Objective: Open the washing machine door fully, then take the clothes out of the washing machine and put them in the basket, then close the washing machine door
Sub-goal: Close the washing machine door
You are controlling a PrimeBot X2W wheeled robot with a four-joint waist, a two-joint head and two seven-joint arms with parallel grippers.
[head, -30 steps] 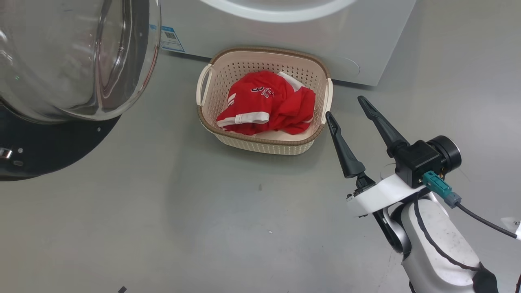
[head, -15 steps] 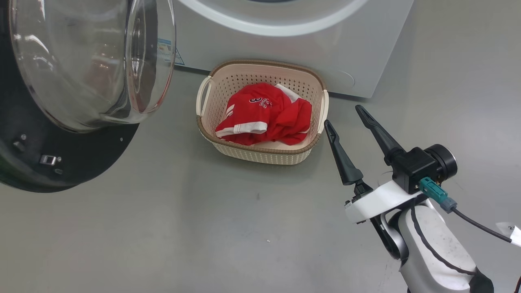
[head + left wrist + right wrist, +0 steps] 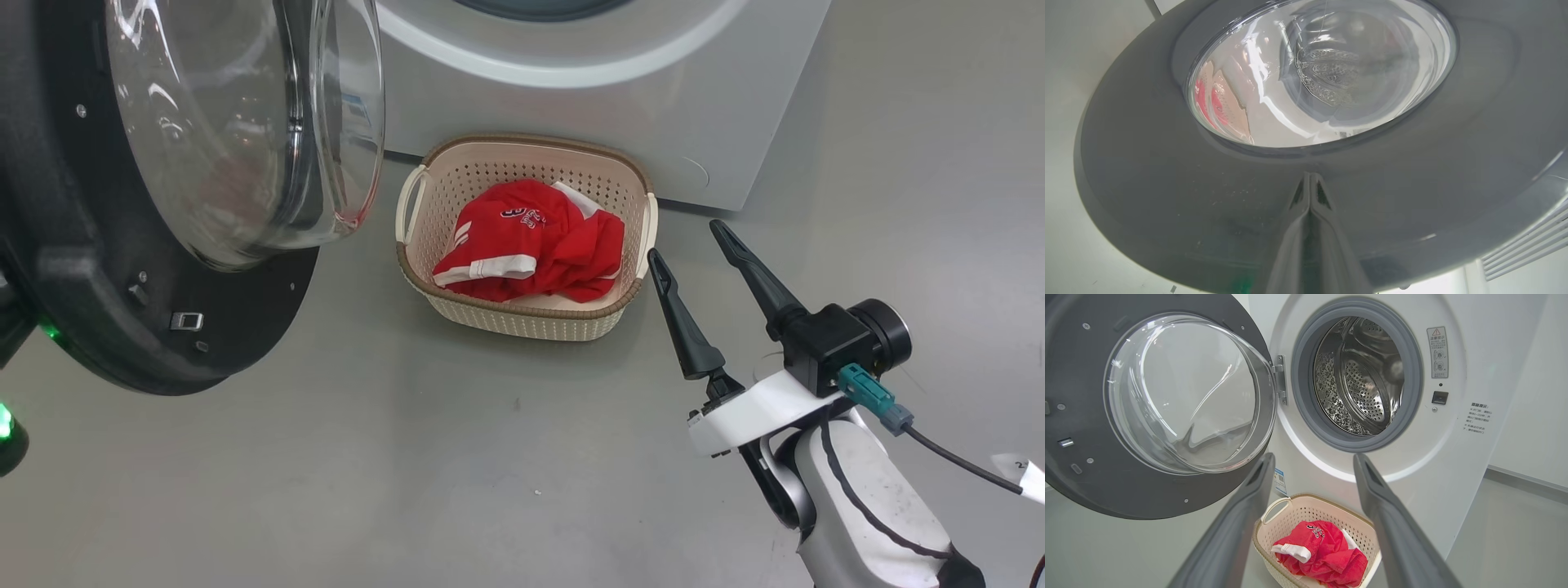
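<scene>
Washing machine door (image 3: 188,180): stands open, hinged at the left side of the porthole. Its inner face and bulging glass bowl are turned toward the basket and the machine front. Black rim, latch hardware on the inner ring.

Washing machine (image 3: 718,106): white front loader. The right wrist view shows the grey gasket (image 3: 1306,416) and the steel drum (image 3: 1359,384), with no clothes visible inside it.

Basket (image 3: 531,322): on the grey floor (image 3: 408,457), just in front of the machine below the porthole. Long axis runs along the machine's front, with a handle at each short end.

Clothes (image 3: 531,249): red with white stripes, bunched inside the basket, printed logo facing up.

Left end effector (image 3: 1310,176): fingers pressed together, holding nothing. Tips point at the door's outer grey face, just below the glass. Cannot tell if they touch it.

Right end effector (image 3: 686,242): fingers spread wide, empty. It is just beside the basket's right end and points up toward the machine front.
</scene>
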